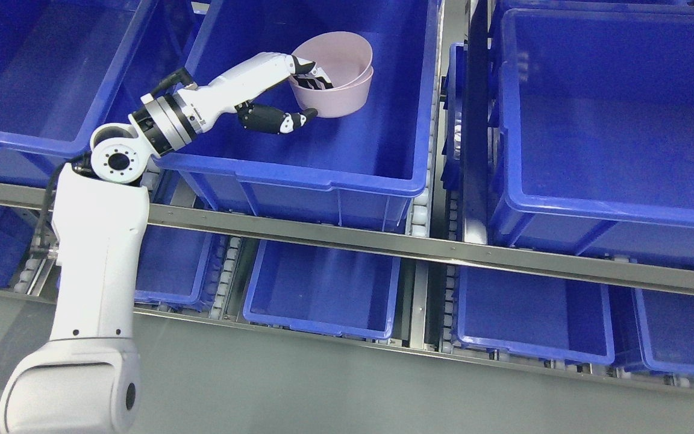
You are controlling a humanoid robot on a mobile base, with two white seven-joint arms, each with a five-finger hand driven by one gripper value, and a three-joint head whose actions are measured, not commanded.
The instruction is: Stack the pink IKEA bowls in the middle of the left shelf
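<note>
**Pink bowls nested in the middle bin**

Two pink bowls point(338, 75) sit one inside the other, tilted, in the blue bin point(299, 169) on the upper shelf. The left hand point(290, 90) is open astride the near rim, fingers inside, thumb point(278, 119) outside. More blue bins flank it.

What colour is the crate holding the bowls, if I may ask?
Blue crate, seen in the head view.

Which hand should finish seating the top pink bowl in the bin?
Left. The left hand is already at the upper pink bowl, fingers over its near rim and thumb outside, as it sits tilted in the lower pink bowl inside the blue bin. The right arm is not in view.
</note>
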